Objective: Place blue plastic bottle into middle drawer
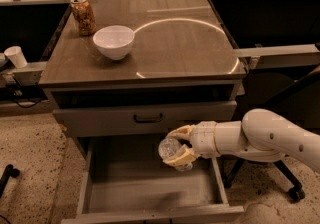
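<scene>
- Cream-tan gripper, five o'clock, on a white arm — clasping the blue plastic bottle, clear and pale.
- The middle drawer: plain grey.
- Bowl white; can brown, patterned — eleven o'clock.

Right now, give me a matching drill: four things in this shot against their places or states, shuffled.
1 blue plastic bottle
2 bowl
3 can
4 middle drawer

A pulled open, floor bare
B back left corner of the cabinet top
C gripped in the hand, above the drawer
D cabinet top, beside the can

Pairs: 1-C, 2-D, 3-B, 4-A
</scene>
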Controlling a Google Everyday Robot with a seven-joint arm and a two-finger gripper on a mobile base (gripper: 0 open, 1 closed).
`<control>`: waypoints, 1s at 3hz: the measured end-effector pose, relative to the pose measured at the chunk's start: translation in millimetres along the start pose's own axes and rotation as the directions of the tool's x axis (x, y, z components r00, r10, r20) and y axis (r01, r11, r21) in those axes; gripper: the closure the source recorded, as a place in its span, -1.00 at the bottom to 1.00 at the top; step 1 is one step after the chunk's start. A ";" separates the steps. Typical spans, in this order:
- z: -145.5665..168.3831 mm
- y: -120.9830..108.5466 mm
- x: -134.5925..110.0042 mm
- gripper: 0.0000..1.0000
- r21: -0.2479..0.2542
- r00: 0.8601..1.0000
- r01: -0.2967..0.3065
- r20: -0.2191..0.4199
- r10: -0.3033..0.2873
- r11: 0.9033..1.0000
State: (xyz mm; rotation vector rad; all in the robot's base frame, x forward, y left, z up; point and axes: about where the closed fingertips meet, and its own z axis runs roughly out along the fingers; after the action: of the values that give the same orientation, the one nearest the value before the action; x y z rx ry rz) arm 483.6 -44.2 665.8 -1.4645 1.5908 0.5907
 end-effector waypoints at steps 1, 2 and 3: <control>29.5 -1.6 31.6 0.65 -0.005 0.995 -0.031 -0.091 0.031 0.999; 57.9 8.1 63.8 0.18 -0.046 0.985 -0.076 -0.159 0.067 0.996; 74.9 26.7 83.5 -0.28 -0.097 0.986 -0.096 -0.143 0.081 0.991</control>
State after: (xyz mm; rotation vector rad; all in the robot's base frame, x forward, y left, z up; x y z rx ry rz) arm 484.7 -23.4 552.4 -1.5457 1.7639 0.6420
